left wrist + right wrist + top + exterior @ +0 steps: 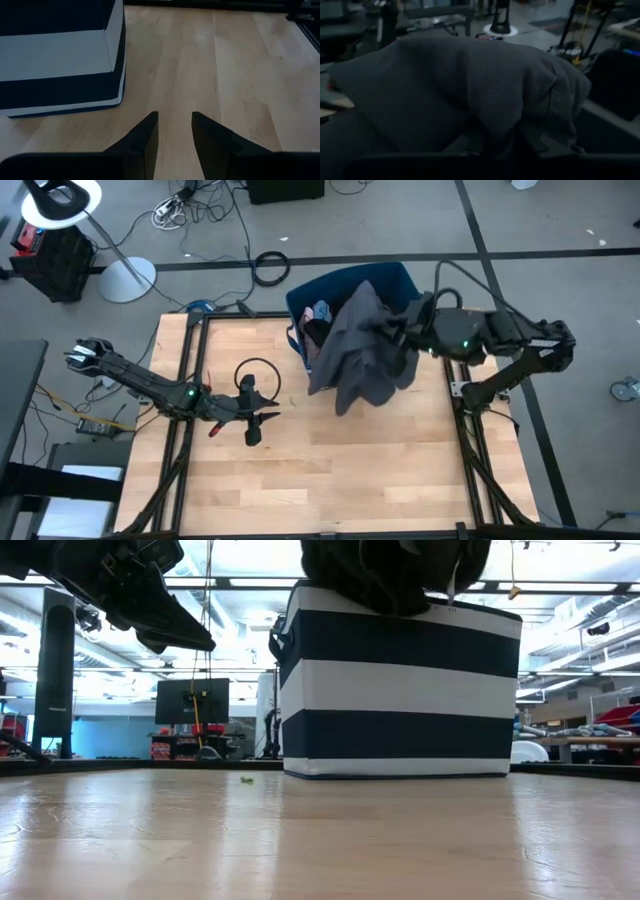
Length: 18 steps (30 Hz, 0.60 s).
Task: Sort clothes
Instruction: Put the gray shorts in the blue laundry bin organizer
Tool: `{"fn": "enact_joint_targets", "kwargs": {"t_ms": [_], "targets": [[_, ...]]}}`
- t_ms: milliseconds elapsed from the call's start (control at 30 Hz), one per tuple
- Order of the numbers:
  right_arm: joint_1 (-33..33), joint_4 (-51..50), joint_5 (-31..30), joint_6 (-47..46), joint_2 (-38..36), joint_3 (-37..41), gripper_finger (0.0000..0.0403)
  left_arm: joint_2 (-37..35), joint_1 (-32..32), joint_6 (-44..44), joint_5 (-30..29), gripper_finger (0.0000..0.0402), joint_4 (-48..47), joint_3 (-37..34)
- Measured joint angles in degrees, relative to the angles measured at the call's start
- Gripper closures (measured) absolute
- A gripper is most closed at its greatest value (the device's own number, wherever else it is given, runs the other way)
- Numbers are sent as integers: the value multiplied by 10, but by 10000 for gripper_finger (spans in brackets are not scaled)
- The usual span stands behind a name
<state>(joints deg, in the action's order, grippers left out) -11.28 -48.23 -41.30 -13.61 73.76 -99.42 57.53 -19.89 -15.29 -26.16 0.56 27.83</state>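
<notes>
One wooden counter (pixel 330 470) carries everything here, and one navy bin with white stripes (pixel 400 690) stands at its far edge, near the middle. One large dark grey garment (pixel 360 350) hangs from the right gripper (pixel 412 320), draped over the bin's front rim and spilling down toward the counter. In the right wrist view the cloth (pixel 470 90) is bunched over the fingers, which are closed on a fold of it. It looks soft and limp, light enough to lift from one pinch, but it will swing and trail, so its hem may snag on the bin's rim; a hold on a thick gathered fold seems safer than on a loose edge. Inside the bin, at least two more pieces show, one pink (pixel 320 311) and one dark; how many lie beneath, I cannot tell. The left gripper (pixel 255 425) waits low over the counter near its left edge, well apart from the bin, its two fingers (pixel 145 137) parted and holding nothing.
</notes>
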Motion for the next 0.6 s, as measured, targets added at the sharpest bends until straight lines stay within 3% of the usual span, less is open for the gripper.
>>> {"fn": "enact_joint_targets", "kwargs": {"t_ms": [400, 600], "targets": [[103, 127, 2, 125, 0, -20, 350, 0, 0, 0, 0, 280, 0, 0], [159, 150, 5, 143, 2, -20, 350, 0, 0, 0, 0, 280, 0, 0]]}}
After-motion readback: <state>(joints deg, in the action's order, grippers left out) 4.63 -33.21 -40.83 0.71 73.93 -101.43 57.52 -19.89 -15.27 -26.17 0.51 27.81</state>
